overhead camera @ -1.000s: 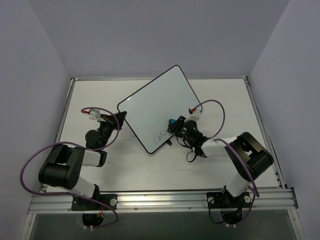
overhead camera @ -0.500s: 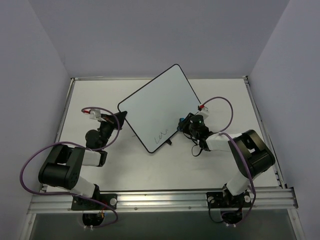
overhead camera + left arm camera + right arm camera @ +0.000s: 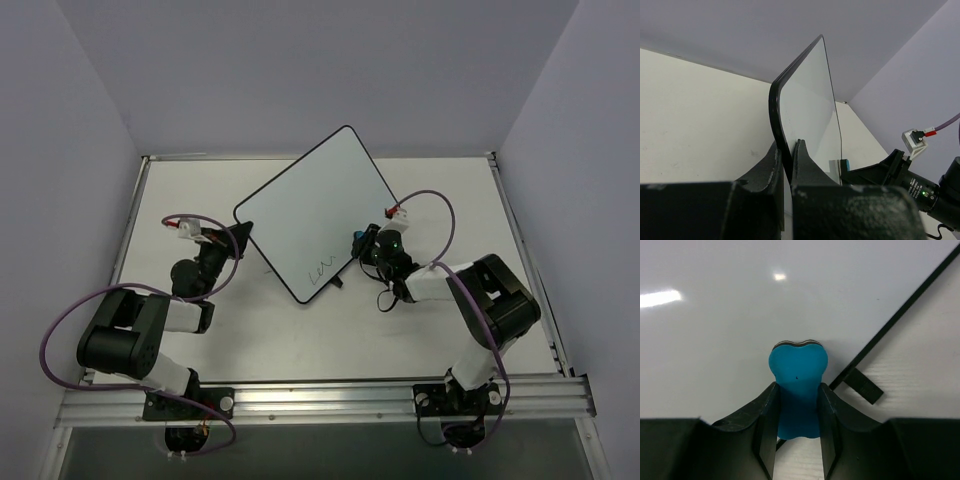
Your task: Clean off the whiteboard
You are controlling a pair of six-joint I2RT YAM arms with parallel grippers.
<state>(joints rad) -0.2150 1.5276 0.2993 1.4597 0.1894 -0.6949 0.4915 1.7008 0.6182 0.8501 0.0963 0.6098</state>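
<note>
The whiteboard [image 3: 315, 215] sits mid-tabletop, apparently tipped up off the surface, though how steeply cannot be told. A dark scribble [image 3: 318, 269] remains near its lower corner. The left gripper [image 3: 788, 165] is clenched on the board's left edge, the frame pinched between its fingers. The right gripper [image 3: 797, 410] grasps a blue eraser [image 3: 797, 390], whose tip meets the white face just inside the frame, near a small black clip [image 3: 862, 386]. The scribble lies to the left of the eraser along that same edge, so the wipe likely calls for a sideways sweep toward it. The pad should press flat and lightly, and the left hold must stay firm so the board does not pivot or slide on the tabletop [image 3: 300, 340].
</note>
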